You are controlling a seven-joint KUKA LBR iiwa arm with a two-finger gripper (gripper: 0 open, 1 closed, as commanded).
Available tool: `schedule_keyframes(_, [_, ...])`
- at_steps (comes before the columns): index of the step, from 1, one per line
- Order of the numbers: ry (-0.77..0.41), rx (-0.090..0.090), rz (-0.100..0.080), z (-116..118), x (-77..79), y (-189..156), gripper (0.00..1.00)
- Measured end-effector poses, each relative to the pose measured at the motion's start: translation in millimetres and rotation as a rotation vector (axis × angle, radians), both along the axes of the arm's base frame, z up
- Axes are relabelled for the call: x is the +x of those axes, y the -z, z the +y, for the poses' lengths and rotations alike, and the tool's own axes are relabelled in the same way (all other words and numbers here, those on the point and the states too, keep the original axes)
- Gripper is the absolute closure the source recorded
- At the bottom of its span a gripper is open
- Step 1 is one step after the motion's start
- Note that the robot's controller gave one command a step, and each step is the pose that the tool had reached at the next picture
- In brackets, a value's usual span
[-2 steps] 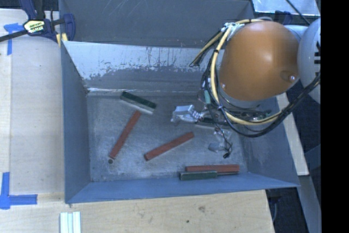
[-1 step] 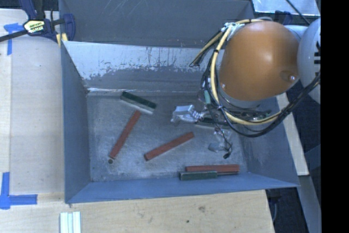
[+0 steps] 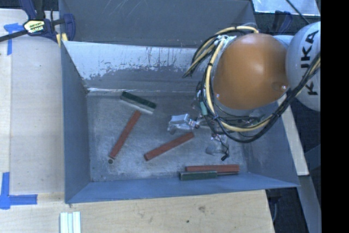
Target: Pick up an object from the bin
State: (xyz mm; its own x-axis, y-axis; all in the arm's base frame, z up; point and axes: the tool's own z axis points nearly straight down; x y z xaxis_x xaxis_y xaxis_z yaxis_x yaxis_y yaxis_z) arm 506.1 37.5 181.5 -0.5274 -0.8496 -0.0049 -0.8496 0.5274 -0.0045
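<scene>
My gripper [image 3: 180, 123] pokes out as a grey metal piece from under the orange-domed wrist, low over the bin floor right of centre. Its tip hangs just above the upper right end of a red-brown stick [image 3: 169, 147] that lies slanted on the floor. Whether it touches the stick I cannot tell. A dark green block with a pale edge [image 3: 138, 101] lies to the upper left of the gripper, near the back wall.
A second red-brown stick [image 3: 124, 136] lies slanted on the left part of the floor. Along the front wall rest a green bar [image 3: 198, 175] and a red bar [image 3: 218, 169], side by side. The arm and its cables cover the bin's right side.
</scene>
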Motion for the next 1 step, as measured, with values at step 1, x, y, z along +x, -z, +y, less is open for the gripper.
schedule_keyframes(1, [-0.075, -0.001, -0.002, 13.2, 29.9, 64.7, 0.0])
